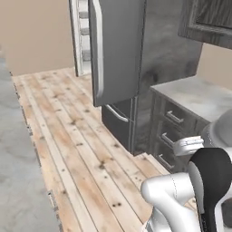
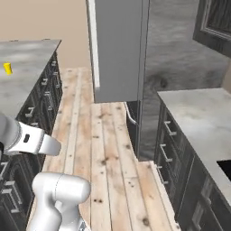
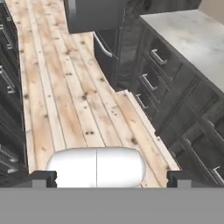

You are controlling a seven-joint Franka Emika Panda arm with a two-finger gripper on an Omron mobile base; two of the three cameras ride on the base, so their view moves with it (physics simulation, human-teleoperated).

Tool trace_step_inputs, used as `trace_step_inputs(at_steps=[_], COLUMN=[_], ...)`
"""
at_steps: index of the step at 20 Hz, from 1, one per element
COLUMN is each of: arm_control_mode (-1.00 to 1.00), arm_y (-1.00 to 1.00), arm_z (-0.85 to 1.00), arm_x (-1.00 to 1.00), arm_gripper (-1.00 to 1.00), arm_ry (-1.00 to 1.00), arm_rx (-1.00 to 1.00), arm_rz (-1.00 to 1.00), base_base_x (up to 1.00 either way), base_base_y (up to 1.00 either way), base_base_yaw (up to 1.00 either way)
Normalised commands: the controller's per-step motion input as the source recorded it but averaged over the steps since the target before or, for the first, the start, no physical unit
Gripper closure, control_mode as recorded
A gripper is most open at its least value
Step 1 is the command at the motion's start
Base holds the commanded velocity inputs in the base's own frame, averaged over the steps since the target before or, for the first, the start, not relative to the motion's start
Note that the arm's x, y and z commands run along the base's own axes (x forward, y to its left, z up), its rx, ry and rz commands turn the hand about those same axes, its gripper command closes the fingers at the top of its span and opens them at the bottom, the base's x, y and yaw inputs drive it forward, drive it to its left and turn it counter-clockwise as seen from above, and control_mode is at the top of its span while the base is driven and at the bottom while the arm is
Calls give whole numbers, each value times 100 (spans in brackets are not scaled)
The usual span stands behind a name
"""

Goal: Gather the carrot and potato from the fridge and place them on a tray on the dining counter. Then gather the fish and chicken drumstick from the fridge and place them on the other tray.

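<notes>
Showing one fridge [image 1: 118,50] | one yellow item [image 2: 7,68] | tool [image 3: 112,178] open

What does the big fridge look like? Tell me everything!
The fridge is tall, dark grey and looks like brushed metal. Its upper door is swung open over the wooden floor, with a long pale handle down its edge. Below sits a dark drawer with a curved silver handle, fully shut. A grey-topped counter stands right beside it.
</notes>
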Motion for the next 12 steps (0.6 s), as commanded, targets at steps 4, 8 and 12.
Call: trace_step_inputs(at_steps=[4, 8, 12], arm_control_mode=[100, 100, 100], arm_y=[0, 0, 0], arm_z=[0, 0, 0], arm_x=[0, 0, 0], arm_gripper=[-100, -100, -100], arm_ry=[0, 0, 0], arm_rx=[0, 0, 0], arm_rz=[0, 0, 0], base_base_x=[76, 80, 80], base_base_y=[-3, 0, 0], base_base_yaw=[42, 40, 40])
